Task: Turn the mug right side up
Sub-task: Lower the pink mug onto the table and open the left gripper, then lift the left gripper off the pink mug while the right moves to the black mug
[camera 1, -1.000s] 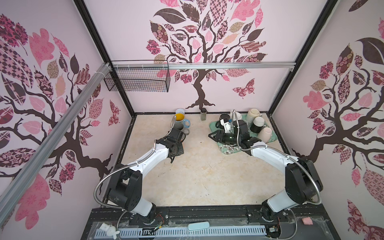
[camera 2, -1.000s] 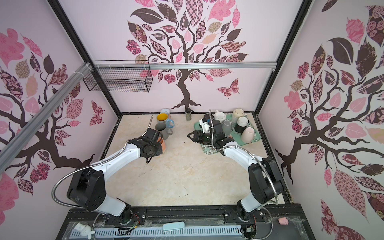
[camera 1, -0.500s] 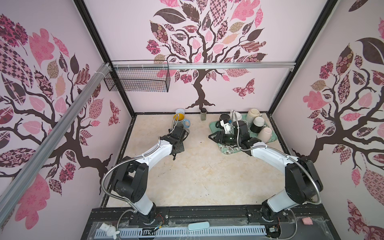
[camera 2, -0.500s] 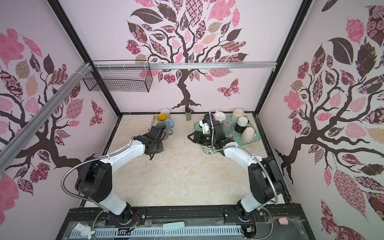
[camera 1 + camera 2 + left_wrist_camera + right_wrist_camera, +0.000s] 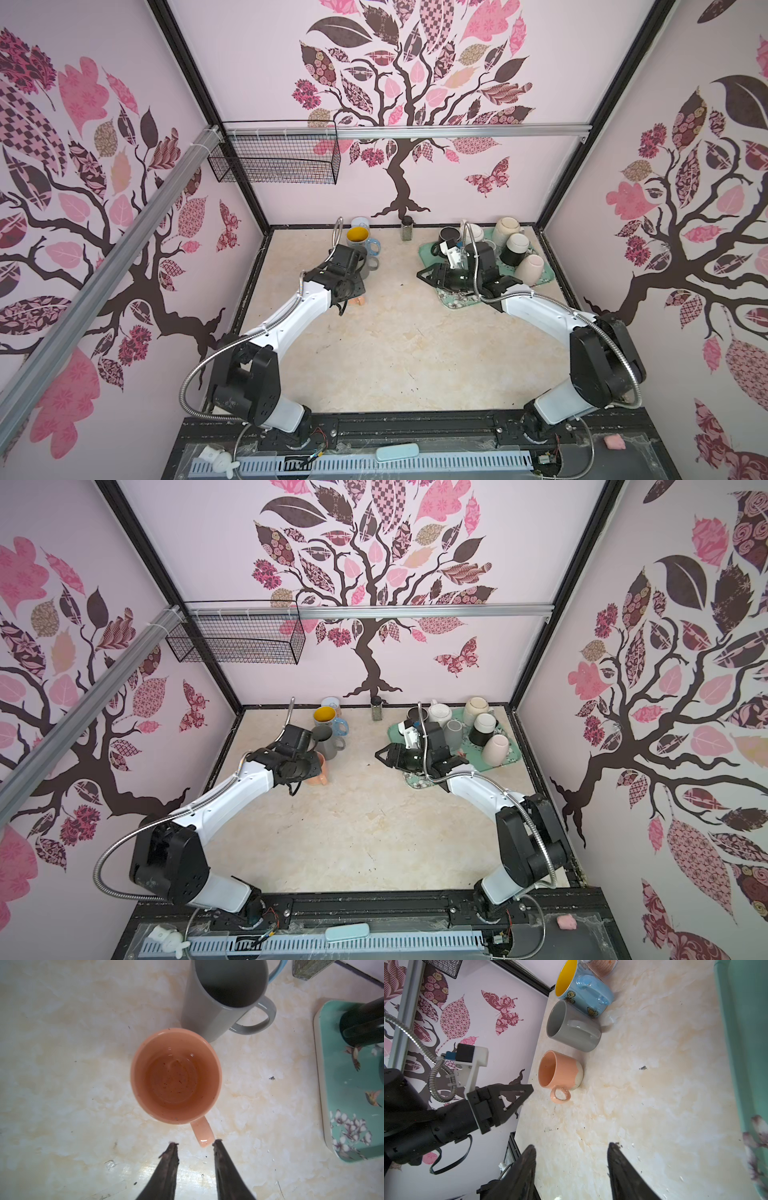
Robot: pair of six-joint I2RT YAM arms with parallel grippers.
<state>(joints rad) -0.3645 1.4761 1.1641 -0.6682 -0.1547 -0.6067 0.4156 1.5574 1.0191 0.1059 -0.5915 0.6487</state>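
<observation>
Dark, tapered fingers of the left gripper (image 5: 195, 1144) stood slightly apart and clamped nothing, their tips on either side of the handle end of the peach mug (image 5: 175, 1076). The mug sat upright on the cream, marble-patterned table (image 5: 62, 1064), mouth up. It was glossy inside, with a scalloped cream band around its base. Just beside it rose a tall, smooth grey mug (image 5: 220, 997) with a squared handle. Beyond that stood a blue mug (image 5: 583, 991) with a yellow interior and printed butterflies. A pale mug (image 5: 602, 966) behind carried a peach label whose small writing could not be read. The right gripper (image 5: 572, 1145) hung over bare table with its jaws wide and empty. It was near a teal tray (image 5: 349, 1105) printed with hummingbirds and blossoms, where a black mug (image 5: 363, 1024) rested.
</observation>
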